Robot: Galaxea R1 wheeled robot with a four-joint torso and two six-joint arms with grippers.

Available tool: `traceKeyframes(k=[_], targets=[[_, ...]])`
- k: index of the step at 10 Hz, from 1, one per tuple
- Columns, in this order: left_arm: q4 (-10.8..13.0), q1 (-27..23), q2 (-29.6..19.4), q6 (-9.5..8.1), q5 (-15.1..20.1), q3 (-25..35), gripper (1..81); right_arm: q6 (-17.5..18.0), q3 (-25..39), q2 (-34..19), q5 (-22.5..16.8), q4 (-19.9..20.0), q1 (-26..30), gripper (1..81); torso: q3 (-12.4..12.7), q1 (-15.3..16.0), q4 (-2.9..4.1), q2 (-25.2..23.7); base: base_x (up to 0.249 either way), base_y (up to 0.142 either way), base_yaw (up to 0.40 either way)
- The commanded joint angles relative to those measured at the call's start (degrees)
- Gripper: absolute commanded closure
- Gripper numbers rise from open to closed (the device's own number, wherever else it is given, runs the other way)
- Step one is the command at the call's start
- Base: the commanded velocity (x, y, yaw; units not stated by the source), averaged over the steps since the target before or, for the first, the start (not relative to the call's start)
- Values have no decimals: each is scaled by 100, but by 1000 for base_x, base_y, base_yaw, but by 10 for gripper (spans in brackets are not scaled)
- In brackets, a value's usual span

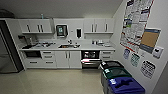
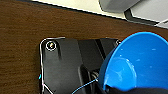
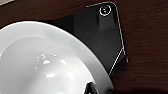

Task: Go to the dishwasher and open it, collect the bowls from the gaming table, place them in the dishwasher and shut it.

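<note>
Blue-lidded bin point(image 1: 126, 86) near posters point(image 1: 136, 21), seemingly notices.

The dishwasher point(image 1: 90, 59) sits under the counter point(image 1: 67, 47), door open — cabinets to its left, bins point(image 1: 120, 78) in front, at the right wall.

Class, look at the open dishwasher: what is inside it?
The dishwasher under the counter stands open; a dark interior with pale rack shapes shows. Whether dishes sit inside cannot be told.

— What's along the back wall?
— White cabinets point(image 1: 65, 59) under a pale worktop point(image 1: 87, 47), wall cupboards point(image 1: 37, 26) above.
— And right?
— Posters point(image 1: 136, 21), bins point(image 1: 119, 78) on a shiny cream floor point(image 1: 50, 81).
</note>
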Motion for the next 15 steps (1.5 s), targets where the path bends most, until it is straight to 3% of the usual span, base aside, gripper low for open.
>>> traceKeyframes(k=[1,15], targets=[[15,-246,-172,2,141,58,811,-9,8,-101,-190,-5,219,811,0,0,0,-2,196,0,0],[15,-246,-189,2,132,58,811,-9,8,-110,-190,-23,210,811,0,5,0,0,181,0,0]])
